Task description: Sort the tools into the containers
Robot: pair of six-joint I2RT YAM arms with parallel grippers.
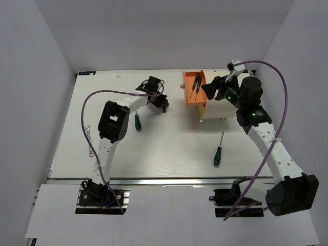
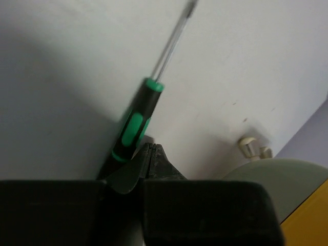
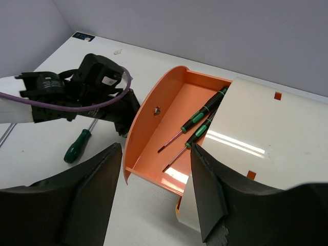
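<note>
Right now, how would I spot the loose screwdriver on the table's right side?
Find the white drum with its orange drawer open. Just nearer the arms' bases, a green-handled screwdriver lies alone on the table; a similar one lies by the left arm, two more inside the drawer.

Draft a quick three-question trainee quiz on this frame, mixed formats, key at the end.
1. Count: how many screwdrivers lie in the orange drawer?
2. True or false: the right gripper is shut on a screwdriver.
3. The green-handled screwdriver nearest the right arm's base lies: A) in the drawer; B) on the table, on the robot's side of the white drum; C) on top of the drum.
Key: 1) two; 2) false, its jaws stand open with nothing between them; 3) B.
</note>
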